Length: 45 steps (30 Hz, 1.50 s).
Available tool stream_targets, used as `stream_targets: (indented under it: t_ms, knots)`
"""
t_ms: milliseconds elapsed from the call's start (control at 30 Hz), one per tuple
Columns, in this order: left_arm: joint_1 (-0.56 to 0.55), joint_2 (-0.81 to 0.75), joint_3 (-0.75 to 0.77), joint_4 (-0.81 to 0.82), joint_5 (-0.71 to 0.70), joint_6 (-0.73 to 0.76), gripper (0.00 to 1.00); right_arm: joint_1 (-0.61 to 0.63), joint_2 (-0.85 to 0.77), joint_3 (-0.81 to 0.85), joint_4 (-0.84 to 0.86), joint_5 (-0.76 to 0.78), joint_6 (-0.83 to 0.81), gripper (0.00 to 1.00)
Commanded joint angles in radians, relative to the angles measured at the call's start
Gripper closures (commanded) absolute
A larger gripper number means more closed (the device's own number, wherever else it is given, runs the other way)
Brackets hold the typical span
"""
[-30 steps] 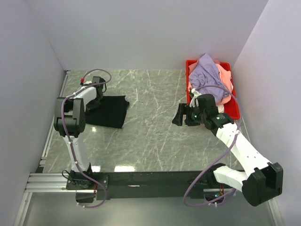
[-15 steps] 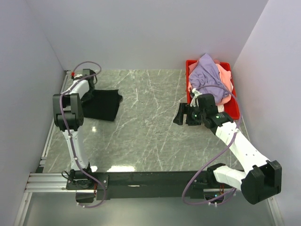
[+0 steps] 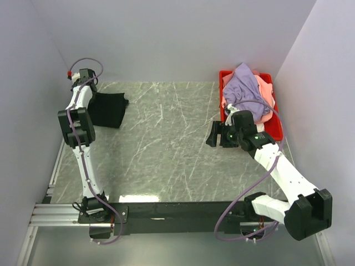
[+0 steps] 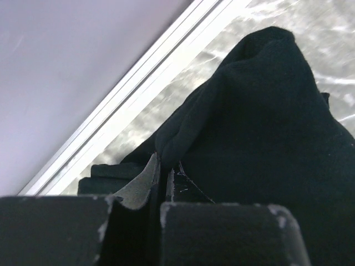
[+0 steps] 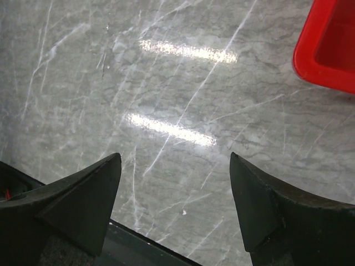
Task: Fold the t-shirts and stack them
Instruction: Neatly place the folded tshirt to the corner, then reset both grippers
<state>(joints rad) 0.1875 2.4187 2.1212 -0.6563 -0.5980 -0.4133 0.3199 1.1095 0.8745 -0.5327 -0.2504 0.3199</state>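
Surface: grey marbled table (image 3: pixel 166 144), pale walls (image 3: pixel 166 39) on three sides.
Top view, black t-shirt (image 3: pixel 108 110): folded into a flat rectangle on the marble at the far left corner, well apart from the other shirts.
Top view, left arm (image 3: pixel 75 124): stretched to that corner, wrist at the edge of the black cloth; grip not possible to make out from here.
Top view, red bin (image 3: pixel 275 132): at the far right of the table, holding a lavender t-shirt (image 3: pixel 244 86) on top and a salmon-pink t-shirt (image 3: pixel 268 94) beside and under it.
Top view, right gripper (image 3: pixel 212 134): just beside the bin's left wall, over bare marble, touching no cloth.
Left wrist view, left gripper (image 4: pixel 165 173): pressed together, clamped on a fold of the black t-shirt; cloth spreading away from the pinch in a dark hump.
Left wrist view, rail (image 4: pixel 138 94): white edge strip running diagonally just behind the shirt; bin and coloured shirts not visible.
Right wrist view, fingers (image 5: pixel 83 194): wide apart, nothing between, only marble with light reflections below.
Right wrist view, bin: only a red corner at upper right; contents hidden.
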Motion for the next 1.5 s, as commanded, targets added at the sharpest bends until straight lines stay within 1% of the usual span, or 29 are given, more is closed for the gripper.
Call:
stream_targets:
  t_ms: [0,67,233,433,467,533,567,667,700,800,867,900,933,967,1000,1033,1067,1133,1167,1200,1233,1267,1300,1333,1367,1400,1433,1467]
  knots:
    - [0.021,0.036,0.097,0.029,0.038,0.059,1.0,-0.008,-0.023,-0.002,0.005,0.045,-0.015,0.15]
    - [0.029,0.048,0.126,0.047,0.034,0.071,1.0,-0.007,-0.03,0.001,-0.004,0.059,-0.015,0.15]
    - [0.058,0.089,0.209,0.034,0.009,0.064,1.0,-0.007,-0.057,0.007,-0.021,0.088,-0.01,0.15]
    - [0.07,0.079,0.201,0.053,0.079,0.061,1.0,-0.007,-0.076,0.008,-0.046,0.12,-0.004,0.15]
    - [0.069,0.077,0.206,0.05,0.089,0.057,0.97,-0.007,-0.079,0.012,-0.055,0.122,-0.005,0.15]
    - [0.069,0.066,0.217,0.037,0.098,0.047,0.87,-0.008,-0.082,0.017,-0.061,0.123,-0.004,0.15]
    - [0.069,0.05,0.215,0.035,0.098,0.047,0.7,-0.007,-0.089,0.018,-0.065,0.126,-0.005,0.15]
    - [0.063,-0.007,0.191,0.029,0.102,0.036,0.56,-0.008,-0.106,0.018,-0.064,0.126,-0.008,0.15]
    - [0.058,-0.023,0.181,0.03,0.102,0.039,0.44,-0.008,-0.111,0.018,-0.064,0.123,-0.008,0.15]
    - [0.026,-0.082,0.169,0.015,0.073,0.036,0.31,-0.007,-0.123,0.024,-0.066,0.115,-0.015,0.15]
    - [-0.012,-0.124,0.172,-0.005,0.047,0.042,0.27,-0.007,-0.132,0.026,-0.069,0.114,-0.018,0.15]
    - [-0.026,-0.136,0.174,-0.015,0.035,0.038,0.14,-0.007,-0.135,0.026,-0.07,0.112,-0.019,0.15]
    - [-0.04,-0.153,0.18,-0.028,0.037,0.03,0.04,-0.008,-0.14,0.026,-0.072,0.112,-0.021,0.15]
    - [-0.052,-0.19,0.178,-0.052,0.046,0.022,0.01,-0.007,-0.146,0.024,-0.075,0.115,-0.021,0.15]
    - [-0.074,-0.213,0.175,-0.06,0.082,0.013,0.01,-0.008,-0.148,0.026,-0.073,0.115,-0.019,0.15]
    - [-0.083,-0.237,0.158,-0.071,0.099,-0.023,0.01,-0.007,-0.154,0.023,-0.073,0.112,-0.019,0.14]
    - [-0.098,-0.295,0.145,-0.078,0.127,-0.042,0.01,-0.007,-0.16,0.02,-0.066,0.114,-0.019,0.14]
    - [-0.121,-0.367,0.042,-0.065,0.173,-0.096,0.01,-0.008,-0.169,0.015,-0.056,0.123,-0.021,0.14]
    - [-0.153,-0.444,-0.001,-0.056,0.175,-0.107,0.01,-0.007,-0.175,0.009,-0.052,0.152,-0.018,0.14]
    - [-0.17,-0.481,-0.042,-0.043,0.164,-0.117,0.01,-0.007,-0.178,0.006,-0.052,0.17,-0.01,0.14]
    - [-0.183,-0.515,-0.12,-0.04,0.123,-0.146,0.01,-0.007,-0.183,0.004,-0.05,0.181,-0.007,0.14]
    - [-0.242,-0.58,-0.156,-0.04,0.112,-0.159,0.01,-0.007,-0.195,0.001,-0.049,0.192,0.001,0.14]
    - [-0.267,-0.613,-0.226,-0.054,0.093,-0.179,0.01,-0.008,-0.201,0.0,-0.044,0.191,0.002,0.13]
    - [-0.292,-0.647,-0.268,-0.06,0.064,-0.232,0.01,-0.008,-0.209,-0.003,-0.039,0.189,0.002,0.13]
    - [-0.34,-0.723,-0.318,-0.052,0.061,-0.258,0.01,-0.007,-0.223,-0.012,-0.029,0.185,0.005,0.13]
    - [-0.364,-0.763,-0.369,-0.043,0.07,-0.283,0.01,-0.007,-0.232,-0.015,-0.023,0.178,0.007,0.13]
    - [-0.39,-0.806,-0.483,0.004,0.088,-0.306,0.01,-0.008,-0.238,-0.023,-0.018,0.177,0.008,0.13]
    - [-0.445,-0.893,-0.544,0.026,0.118,-0.317,0.01,-0.008,-0.252,-0.028,-0.006,0.18,0.011,0.13]
